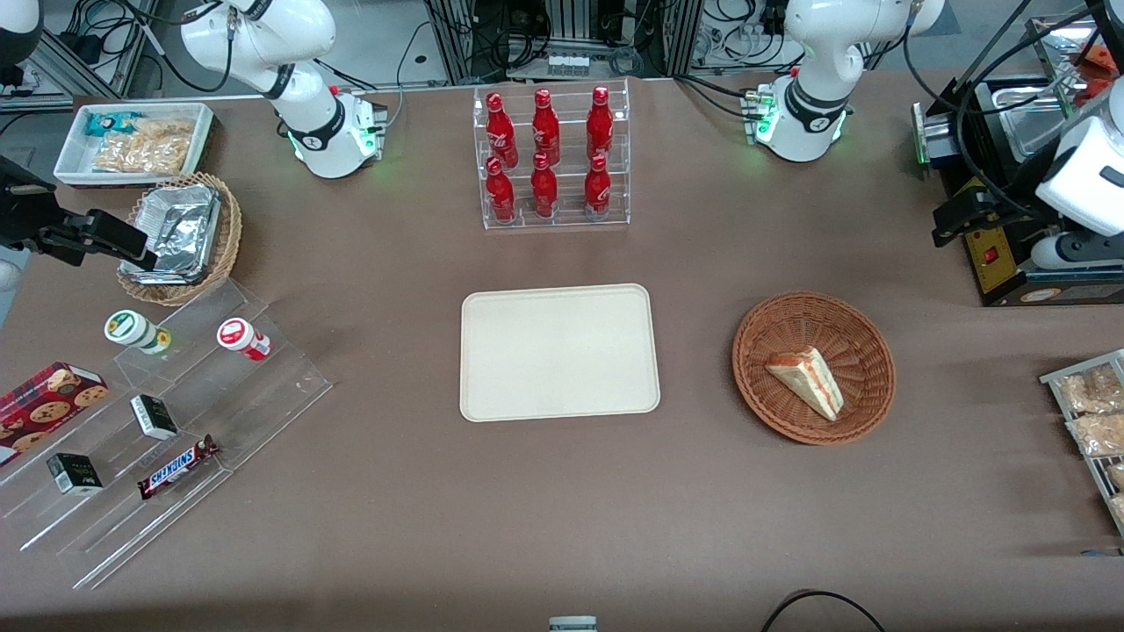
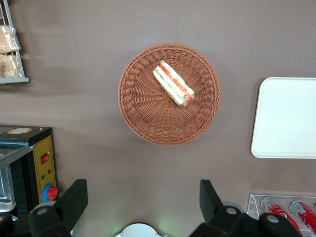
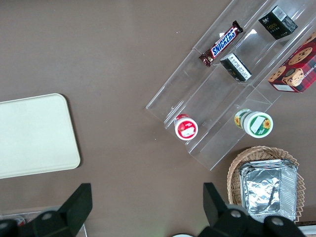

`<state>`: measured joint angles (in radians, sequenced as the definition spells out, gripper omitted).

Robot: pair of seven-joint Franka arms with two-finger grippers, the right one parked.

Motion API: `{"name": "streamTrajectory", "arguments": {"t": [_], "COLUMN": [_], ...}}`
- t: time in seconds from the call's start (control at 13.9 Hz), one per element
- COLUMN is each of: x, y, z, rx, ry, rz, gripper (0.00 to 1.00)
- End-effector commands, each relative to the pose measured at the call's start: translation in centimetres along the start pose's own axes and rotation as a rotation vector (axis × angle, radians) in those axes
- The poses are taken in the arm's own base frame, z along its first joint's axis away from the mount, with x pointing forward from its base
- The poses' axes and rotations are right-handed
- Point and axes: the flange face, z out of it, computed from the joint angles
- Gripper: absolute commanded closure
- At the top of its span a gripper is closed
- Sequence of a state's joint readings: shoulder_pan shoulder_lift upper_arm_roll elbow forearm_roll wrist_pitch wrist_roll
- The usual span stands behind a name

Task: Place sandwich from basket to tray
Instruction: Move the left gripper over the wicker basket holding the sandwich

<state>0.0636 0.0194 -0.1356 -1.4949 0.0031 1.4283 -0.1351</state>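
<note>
The sandwich [image 1: 808, 382], a pale bread wedge with red and green filling, lies in the round reddish-brown basket [image 1: 753, 351]. The cream tray [image 1: 558, 351] lies flat beside the basket, toward the parked arm's end. My left gripper [image 1: 953, 224] hangs high above the table, farther from the front camera than the basket and toward the working arm's end. In the left wrist view the gripper [image 2: 142, 197] is open wide and empty, with the sandwich [image 2: 173, 84], the basket [image 2: 143, 113] and the tray [image 2: 286, 118] well below it. The tray also shows in the right wrist view [image 3: 34, 136].
A black machine [image 1: 1010, 175] stands close to my gripper. A wire rack of snack bags [image 1: 1093, 421] is at the working arm's end. A rack of red bottles [image 1: 555, 158] stands farther back than the tray. A foil-lined basket [image 1: 180, 237], acrylic steps [image 1: 158, 412] and a white bin [image 1: 132, 140] are at the parked arm's end.
</note>
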Motion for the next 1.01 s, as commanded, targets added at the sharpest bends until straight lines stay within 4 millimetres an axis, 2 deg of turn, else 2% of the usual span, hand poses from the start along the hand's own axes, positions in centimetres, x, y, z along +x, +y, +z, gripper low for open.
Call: {"name": "streamTrajectory", "arguments": {"t": [0.0,0.22,0.29,0.51,0.72,0.94], "x": [-0.3,-0.2,0.1,2.4,4.4,4.8], "y": [-0.3,-0.8,-0.9,-0.3,0.7,3.1], "z": [-1.0,-0.9,-0.2,6.2,12.5,20.1], "rx": [0.003,0.052,0.056,0.068,0.068,0.042], "ry": [0.007,0.009,-0.006,-0.089,-0.078,0.015], "rz": [-0.008,-0.021,-0.024,-0.108,-0.196,-0.319], "gripper": [0.0,0.0,0.0,0.0,0.0,0.0]}}
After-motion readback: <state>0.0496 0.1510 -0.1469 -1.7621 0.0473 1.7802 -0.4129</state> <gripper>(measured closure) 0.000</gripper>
